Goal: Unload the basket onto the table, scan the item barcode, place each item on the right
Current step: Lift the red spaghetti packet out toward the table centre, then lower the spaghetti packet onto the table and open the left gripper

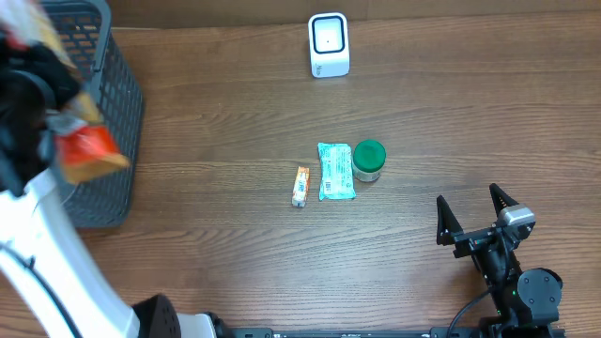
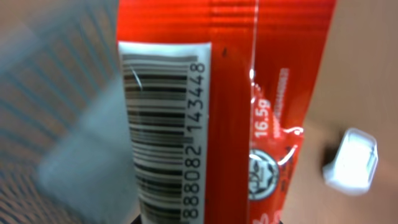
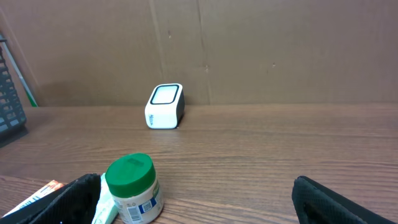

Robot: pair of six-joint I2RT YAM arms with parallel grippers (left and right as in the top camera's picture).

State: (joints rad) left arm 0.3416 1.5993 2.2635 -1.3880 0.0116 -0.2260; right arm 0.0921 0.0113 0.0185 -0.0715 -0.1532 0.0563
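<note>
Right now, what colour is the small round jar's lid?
The round lid is green, best seen in the right wrist view.

Left wrist close-up: the red packet [image 2: 273, 93] overruns the top and bottom edges, its barcode [image 2: 165, 137] cut off below. The basket [image 2: 56, 93] and scanner [image 2: 350, 160] are soft blurs. From overhead, the left pincer [image 1: 58, 127] is a dark smear above the basket. At the right wrist, the right pincer [image 3: 196, 186] is clipped by the bottom edge, one finger hiding most of the pouch [image 3: 102, 208] and bar [image 3: 43, 190].
</note>
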